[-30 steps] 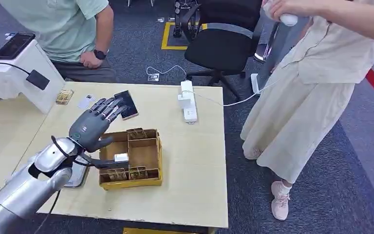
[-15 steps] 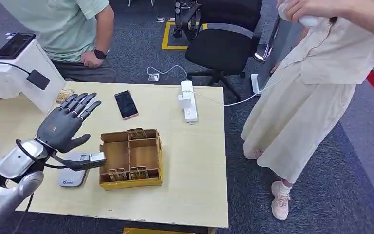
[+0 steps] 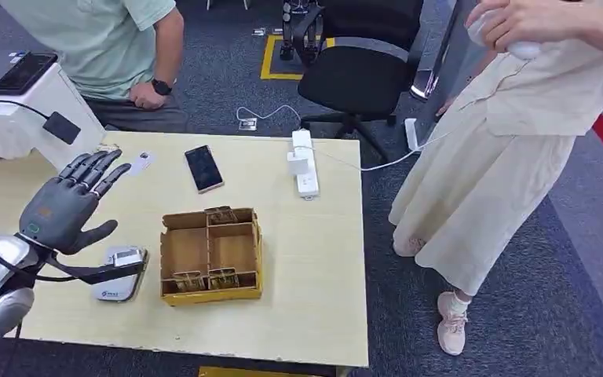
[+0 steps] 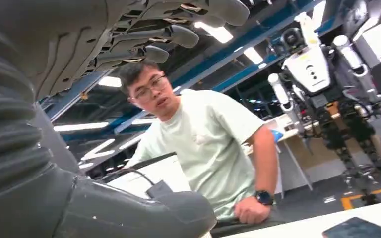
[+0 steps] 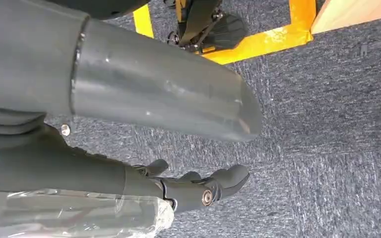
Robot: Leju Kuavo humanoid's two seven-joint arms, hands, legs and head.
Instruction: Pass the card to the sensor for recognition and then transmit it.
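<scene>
One left robot hand (image 3: 61, 210), fingers spread, empty over the grey sensor pad (image 3: 118, 284); brown cardboard divided box (image 3: 212, 255) at 3 o'clock on the counter (image 3: 306, 267).

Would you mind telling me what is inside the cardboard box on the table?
The cardboard box has several compartments. Brownish clip-like items stand in the small ones at its near and far ends; what they are is unclear. The two larger middle compartments look empty.
</scene>
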